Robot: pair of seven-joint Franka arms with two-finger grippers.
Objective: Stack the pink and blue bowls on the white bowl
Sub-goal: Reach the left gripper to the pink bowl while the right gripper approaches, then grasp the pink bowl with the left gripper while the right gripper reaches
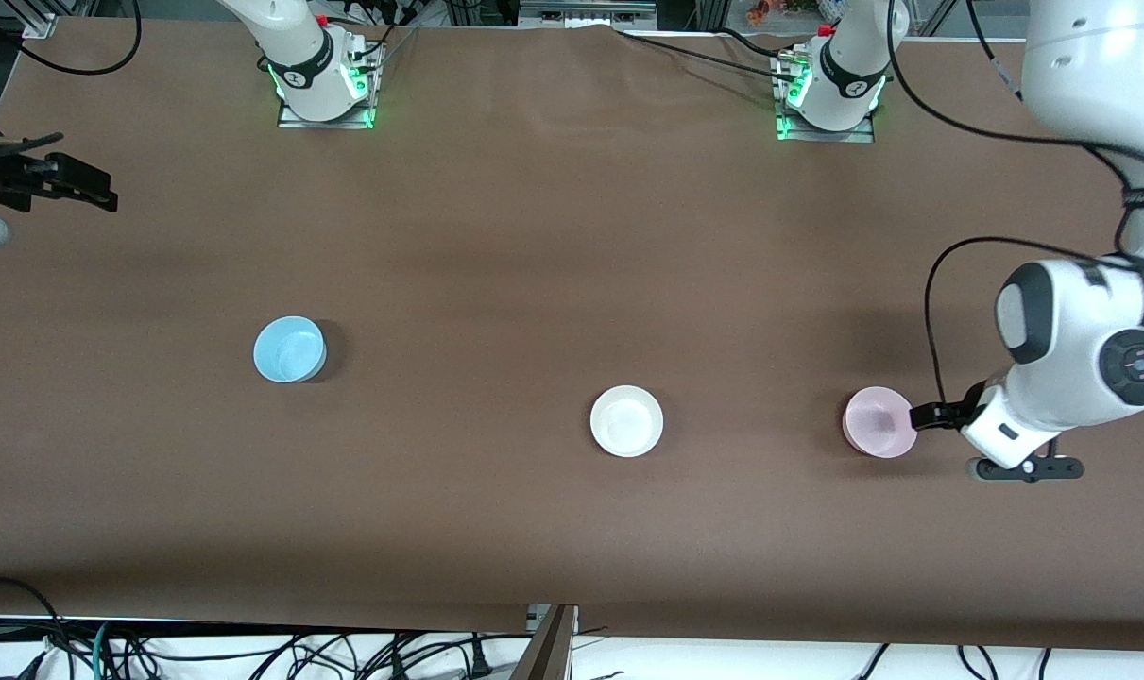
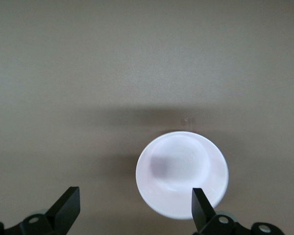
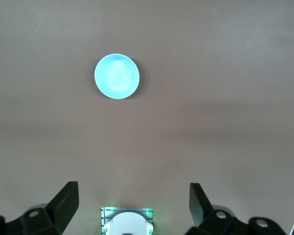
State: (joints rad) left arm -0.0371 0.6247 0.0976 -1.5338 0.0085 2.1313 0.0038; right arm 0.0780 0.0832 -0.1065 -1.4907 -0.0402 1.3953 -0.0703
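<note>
1. The pink bowl (image 1: 879, 421) stands on the brown table (image 1: 534, 236) toward the left arm's end; the white bowl (image 1: 626, 420) is beside it near the middle, well apart, and the blue bowl (image 1: 289, 349) stands alone toward the right arm's end, a little farther from the front camera than the white one
2. All three bowls stand upright and separate, so I judge that no stacking is done yet
3. The left gripper (image 1: 921, 416) is still well above the pink bowl's rim; in the left wrist view its two fingers are spread wide, and one fingertip (image 2: 201, 203) lies over the bowl's edge (image 2: 182, 174) while the other is outside, well clear of it. It seems placed so that it can pinch the wall of the bowl, since a shallow bowl gives no other hold
4. The right gripper (image 1: 85, 184) waits at the edge of the table, high up; its fingers are also apart, and its camera sees the blue bowl (image 3: 116, 76) far below
5. The white bowl is free, probably because it is the base of the stack
</note>
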